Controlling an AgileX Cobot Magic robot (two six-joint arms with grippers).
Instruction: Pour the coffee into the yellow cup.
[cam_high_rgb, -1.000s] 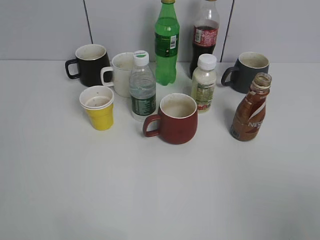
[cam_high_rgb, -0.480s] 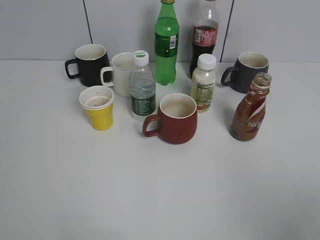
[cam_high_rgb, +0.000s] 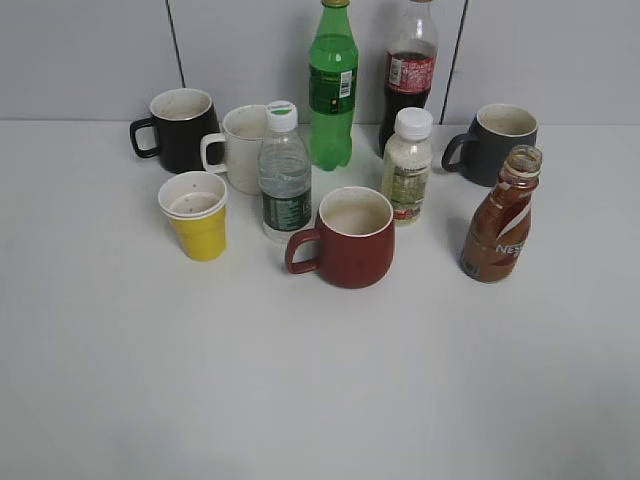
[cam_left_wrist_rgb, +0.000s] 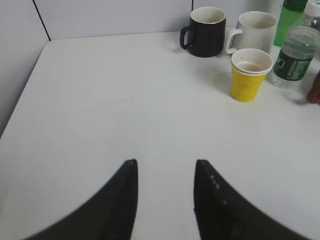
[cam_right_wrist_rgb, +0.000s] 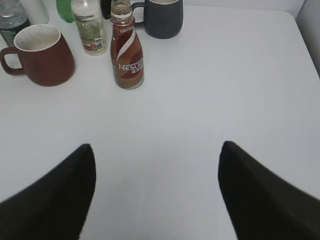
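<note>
The coffee bottle (cam_high_rgb: 500, 222), small, curvy and capless with a brown-and-white swirl label, stands upright at the right; it also shows in the right wrist view (cam_right_wrist_rgb: 127, 52). The yellow cup (cam_high_rgb: 197, 216) with white rim stands upright at the left, and in the left wrist view (cam_left_wrist_rgb: 249, 75). My left gripper (cam_left_wrist_rgb: 165, 162) is part shut and empty over bare table, well short of the cup. My right gripper (cam_right_wrist_rgb: 156, 146) is wide open and empty, short of the coffee bottle. Neither gripper shows in the exterior view.
A dark red mug (cam_high_rgb: 349, 238) stands between cup and coffee. Behind are a water bottle (cam_high_rgb: 285, 180), white mug (cam_high_rgb: 240, 148), black mug (cam_high_rgb: 180, 128), green bottle (cam_high_rgb: 333, 85), cola bottle (cam_high_rgb: 411, 70), a white-capped bottle (cam_high_rgb: 408, 168) and a grey mug (cam_high_rgb: 498, 143).
</note>
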